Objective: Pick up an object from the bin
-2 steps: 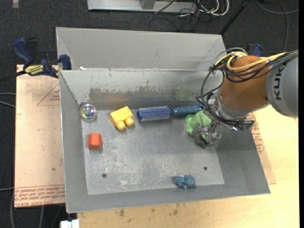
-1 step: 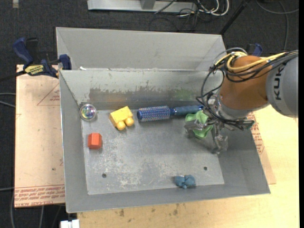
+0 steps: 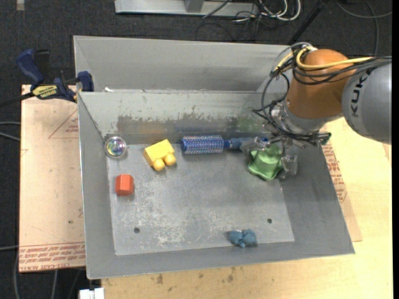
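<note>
Even, moderate light falls from above on the grey metal bin (image 3: 206,210), whose bare bottom shows a dull sheen and only faint shadows. The orange wrist cover (image 3: 315,86) at upper right carries a soft highlight. The floor (image 3: 50,17) along the top lies dark.

Bin (image 3: 199,204) grey; crumpled item (image 3: 264,164) green, centre right; brush (image 3: 202,144) blue, dotted; block (image 3: 160,154) yellow; cube (image 3: 124,184) orange-red; lump (image 3: 242,238) grey-blue.
</note>
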Robot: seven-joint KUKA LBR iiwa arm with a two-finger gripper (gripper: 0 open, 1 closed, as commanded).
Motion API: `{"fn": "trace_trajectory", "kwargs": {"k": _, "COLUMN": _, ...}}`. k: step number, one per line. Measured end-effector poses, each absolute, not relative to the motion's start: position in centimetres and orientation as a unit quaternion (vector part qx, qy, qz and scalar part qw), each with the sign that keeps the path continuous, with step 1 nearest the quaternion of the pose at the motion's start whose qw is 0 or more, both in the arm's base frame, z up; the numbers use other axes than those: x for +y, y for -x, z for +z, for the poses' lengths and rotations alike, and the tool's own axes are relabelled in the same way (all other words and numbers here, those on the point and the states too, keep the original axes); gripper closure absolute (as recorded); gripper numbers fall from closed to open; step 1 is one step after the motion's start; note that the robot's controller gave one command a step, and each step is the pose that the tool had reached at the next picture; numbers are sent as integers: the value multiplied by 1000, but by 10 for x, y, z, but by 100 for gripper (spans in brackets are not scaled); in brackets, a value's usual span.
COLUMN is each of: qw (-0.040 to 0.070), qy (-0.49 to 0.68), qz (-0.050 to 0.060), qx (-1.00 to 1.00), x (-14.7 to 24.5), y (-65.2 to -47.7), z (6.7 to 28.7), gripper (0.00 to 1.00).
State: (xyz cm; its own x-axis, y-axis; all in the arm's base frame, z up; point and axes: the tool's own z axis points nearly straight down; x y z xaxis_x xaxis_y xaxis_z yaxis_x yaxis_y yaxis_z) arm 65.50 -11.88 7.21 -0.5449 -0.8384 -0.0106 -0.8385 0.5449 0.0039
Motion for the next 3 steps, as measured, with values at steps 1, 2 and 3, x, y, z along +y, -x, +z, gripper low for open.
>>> {"fn": "trace_trajectory", "kwargs": {"k": 1, "qw": 4, "qy": 477, "qz": 3, "qx": 879, "x": -120, "y": -655, "z": 73, "gripper": 100}}
{"fn": "trace_trajectory", "kwargs": {"k": 2, "qw": 1, "qy": 564, "qz": 1, "qx": 826, "x": -110, "y": -633, "z": 86, "gripper": 100}}
{"fn": "trace_trajectory", "kwargs": {"k": 3, "qw": 5, "qy": 545, "qz": -3, "qx": 839, "x": -111, "y": -628, "z": 220, "gripper": 100}}
